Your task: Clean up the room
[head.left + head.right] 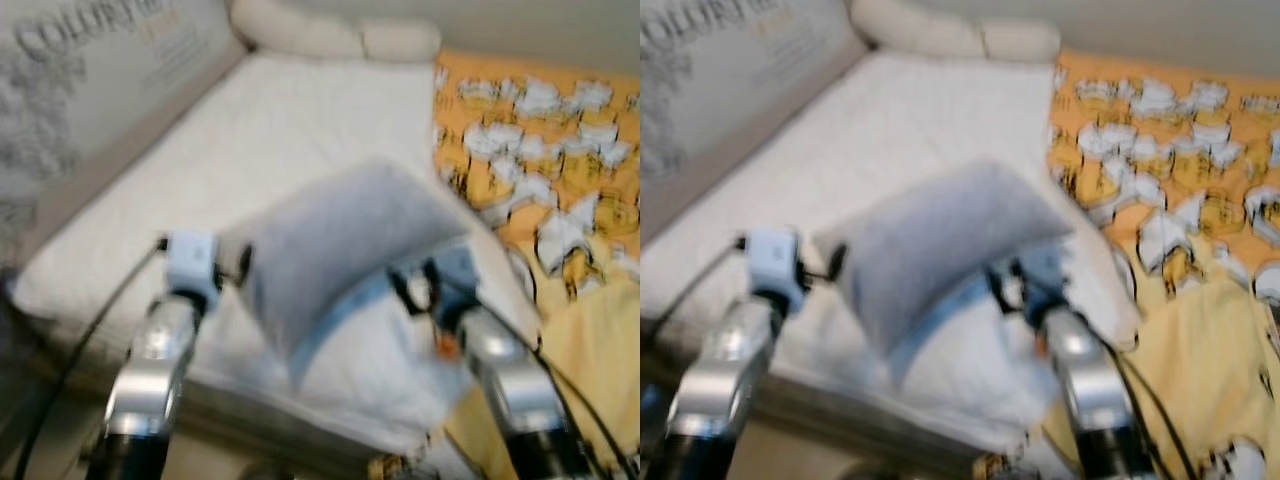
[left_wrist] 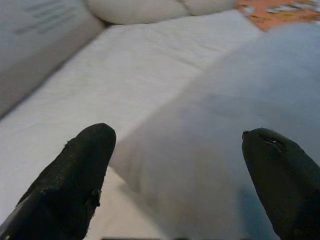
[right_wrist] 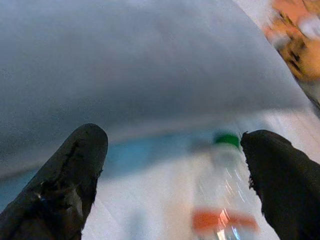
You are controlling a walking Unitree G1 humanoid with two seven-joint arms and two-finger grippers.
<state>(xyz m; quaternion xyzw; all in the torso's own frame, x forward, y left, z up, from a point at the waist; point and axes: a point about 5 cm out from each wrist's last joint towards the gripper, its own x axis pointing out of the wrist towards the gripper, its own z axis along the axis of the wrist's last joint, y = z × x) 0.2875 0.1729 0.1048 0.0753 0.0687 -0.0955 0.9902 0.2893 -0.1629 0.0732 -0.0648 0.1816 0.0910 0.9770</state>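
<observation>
Printed headboard [image 1: 90, 80] left of mattress, cream bolster [image 1: 330, 35] at far end

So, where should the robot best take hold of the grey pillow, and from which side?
Probably by its two opposite side edges, one arm from each side. The grey pillow is wide, soft and lying on the white mattress. The left end effector and right end effector already flank it, both open.

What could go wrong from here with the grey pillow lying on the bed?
1. The grey pillow sits between the left gripper and right gripper, both open, and once lifted it could slip and drop onto the white mattress.
2. A clear bottle with a green cap lies in front of the right gripper beside the pillow; a dropped pillow might knock or bury it.
3. The head views are blurred, so aim may be off.
</observation>
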